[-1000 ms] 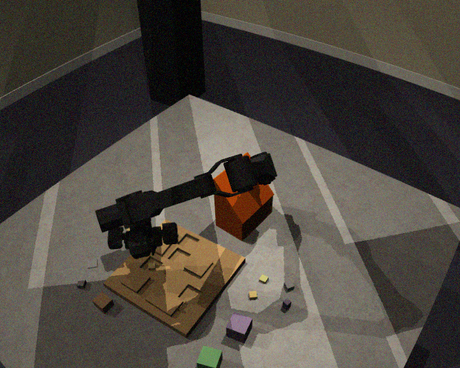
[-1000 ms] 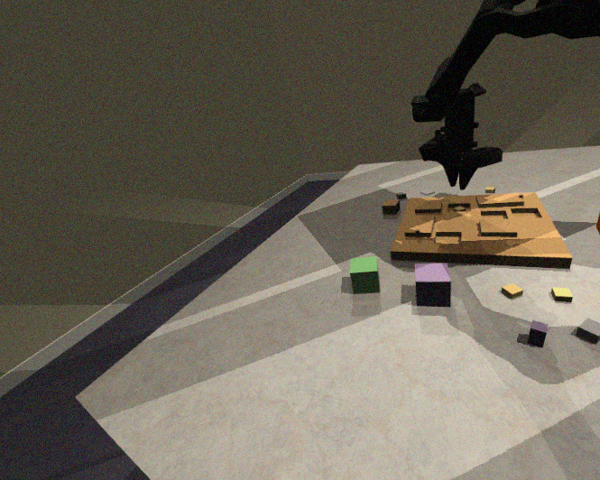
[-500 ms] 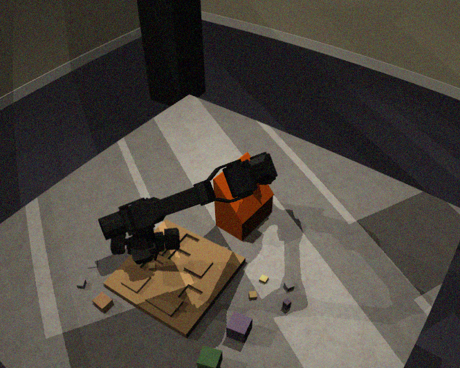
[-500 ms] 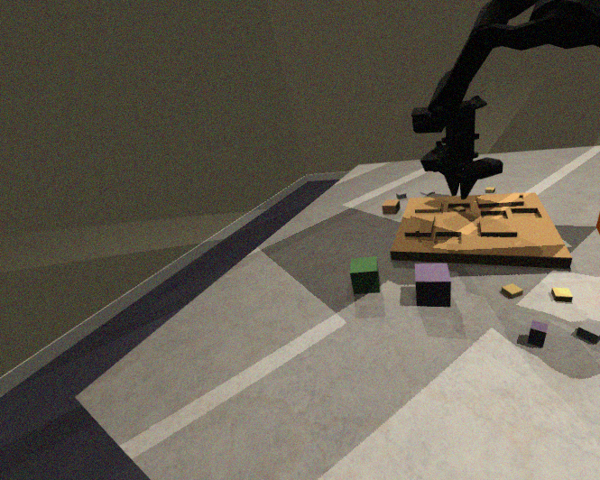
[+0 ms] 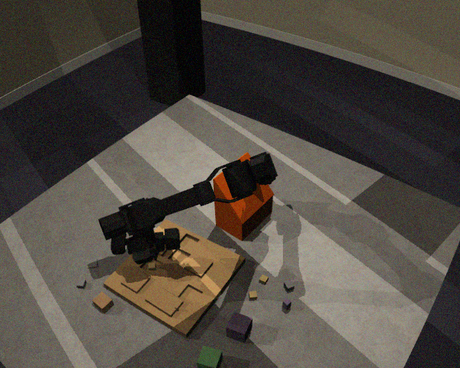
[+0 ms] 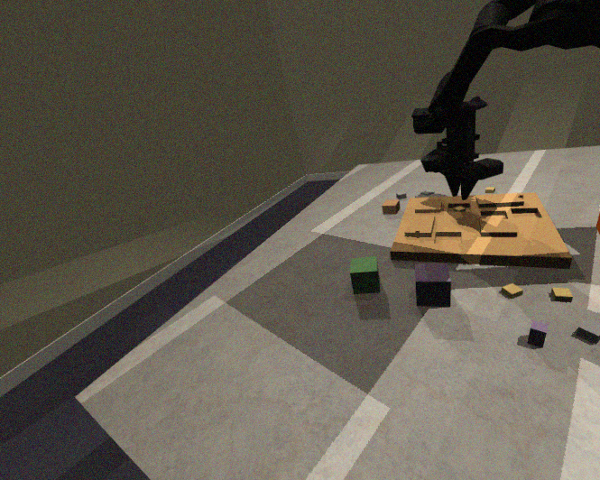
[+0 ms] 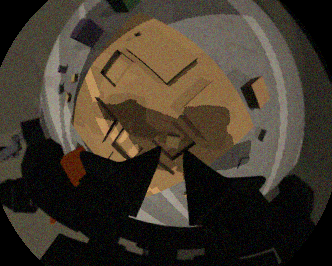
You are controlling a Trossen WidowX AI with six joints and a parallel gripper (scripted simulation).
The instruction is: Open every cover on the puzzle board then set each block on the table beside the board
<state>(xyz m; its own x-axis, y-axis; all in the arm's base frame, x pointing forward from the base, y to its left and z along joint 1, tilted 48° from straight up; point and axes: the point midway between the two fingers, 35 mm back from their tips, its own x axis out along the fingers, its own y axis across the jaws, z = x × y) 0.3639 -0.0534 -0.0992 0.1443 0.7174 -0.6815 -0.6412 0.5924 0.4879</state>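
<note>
The tan puzzle board point(image 5: 226, 254) point(image 6: 550, 244) point(image 7: 231, 102) lies flat on the table. My gripper point(image 6: 459, 197) point(image 7: 171, 150) points down over the board's far part in the exterior view. Its fingers are parted with nothing between them, and the tips are just above a small tan block point(image 5: 151, 265) point(image 6: 459, 208) point(image 7: 173, 142), which sits in a well. A raised cover point(image 5: 164, 301) point(image 7: 161, 62) and another raised cover point(image 5: 135, 280) lie on the board. An uncovered well point(image 5: 191, 293) point(image 7: 118, 69) looks empty. Arm and shadow hide part of the board in the top view.
An orange-tan block point(image 5: 102, 302) point(image 6: 391, 207) point(image 7: 260, 93) lies beside the board. A purple cube point(image 5: 238, 326) point(image 6: 432, 286) and a green cube point(image 5: 209, 357) point(image 6: 364, 274) stand near it. Small yellow pieces point(image 5: 252, 295) point(image 6: 561, 294) and dark bits lie around. The orange arm base point(image 5: 242, 221) stands beside the board.
</note>
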